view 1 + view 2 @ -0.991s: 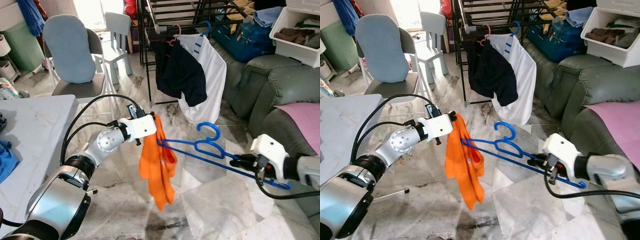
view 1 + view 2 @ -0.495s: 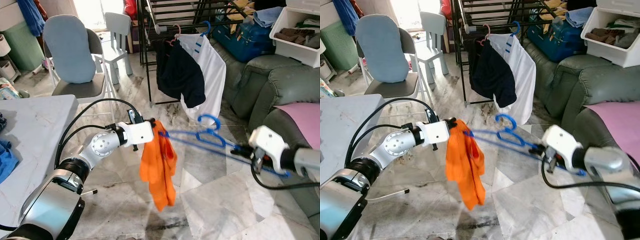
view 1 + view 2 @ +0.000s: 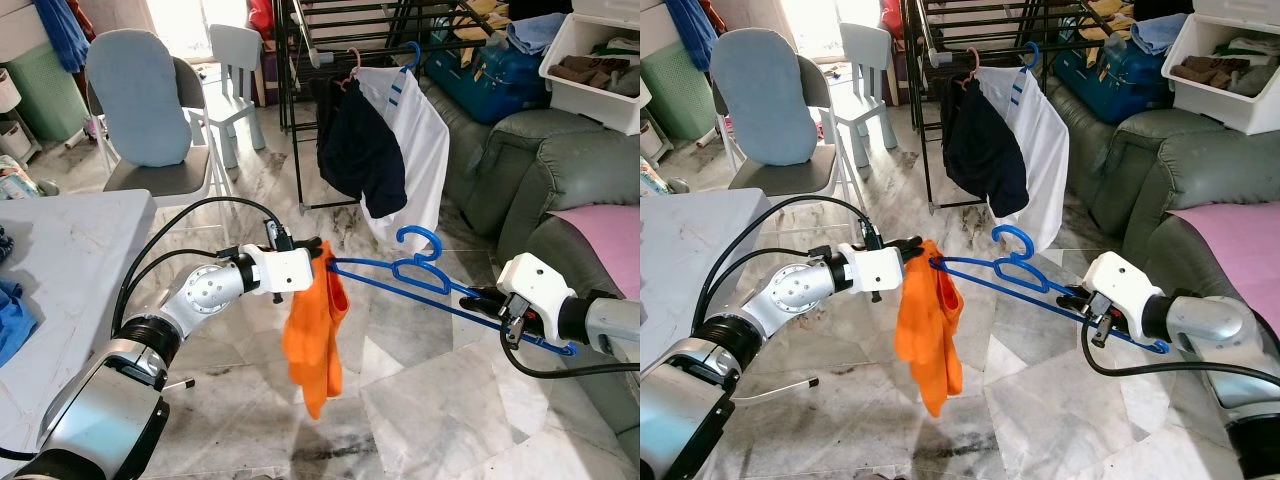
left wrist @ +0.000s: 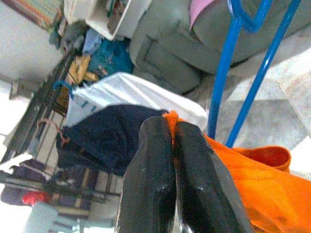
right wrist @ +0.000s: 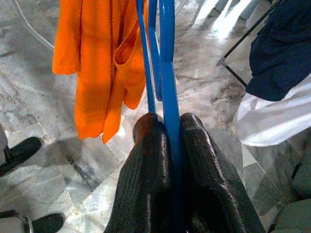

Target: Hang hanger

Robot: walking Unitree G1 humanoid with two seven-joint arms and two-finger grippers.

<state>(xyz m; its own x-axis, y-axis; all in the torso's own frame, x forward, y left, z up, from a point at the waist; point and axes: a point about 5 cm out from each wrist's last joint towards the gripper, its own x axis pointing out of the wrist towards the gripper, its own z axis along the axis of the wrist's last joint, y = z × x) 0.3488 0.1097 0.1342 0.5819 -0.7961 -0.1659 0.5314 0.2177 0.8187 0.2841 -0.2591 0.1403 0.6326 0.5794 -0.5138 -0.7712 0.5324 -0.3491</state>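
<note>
Orange garment now hanging narrower and straighter than a second ago, bunched close to the left gripper as before. Left gripper sits a little further toward the middle than before, fingers pressed together on the garment's top edge as earlier. Blue hanger no longer blurred as half a second ago; lies at about the same slant as a second back, hook slightly higher against the white shirt. Right gripper raised a touch from its first position, fingers clamped on the hanger bar throughout.
</note>
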